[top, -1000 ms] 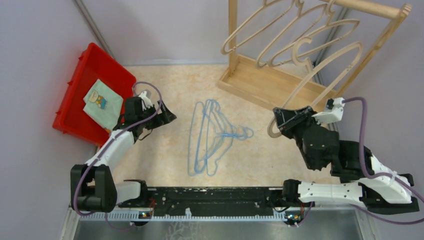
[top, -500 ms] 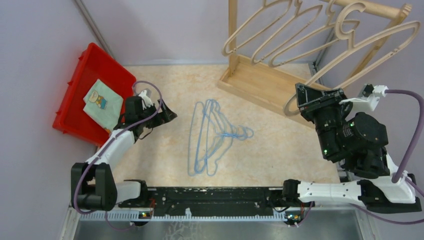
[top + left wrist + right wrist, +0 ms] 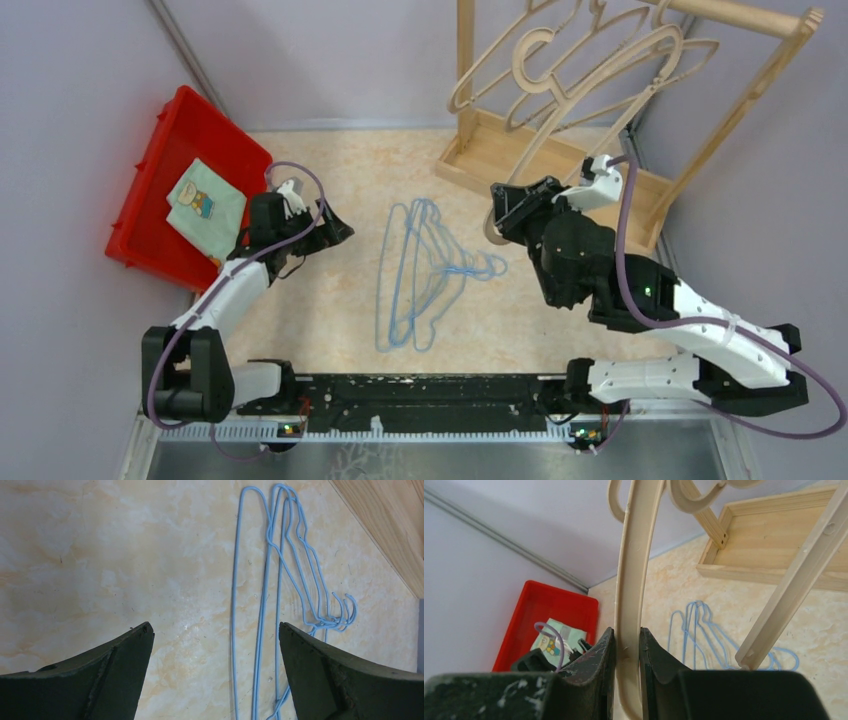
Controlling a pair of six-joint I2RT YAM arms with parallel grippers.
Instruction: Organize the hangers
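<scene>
Right gripper [image 3: 626,636] is clamped narrow on a tan wooden hanger [image 3: 630,555], lifting it up against the rack [image 3: 510,160]. This looks like the hanging step. Next, the hook must be steered over the rack's top rail [image 3: 740,16] before letting go. Left gripper [image 3: 214,627] hovers wide open and empty, left of the rack, beside blue wire hangers [image 3: 420,275] lying flat in front of the rack.

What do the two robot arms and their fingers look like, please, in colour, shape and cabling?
Both the left arm and the right arm combine smooth white links with chunky black joints and black bases. A purple cable loops along each arm to the wrist. The fingers are dark, wedge-shaped and tapered, with pale scuffs near their bases.
</scene>
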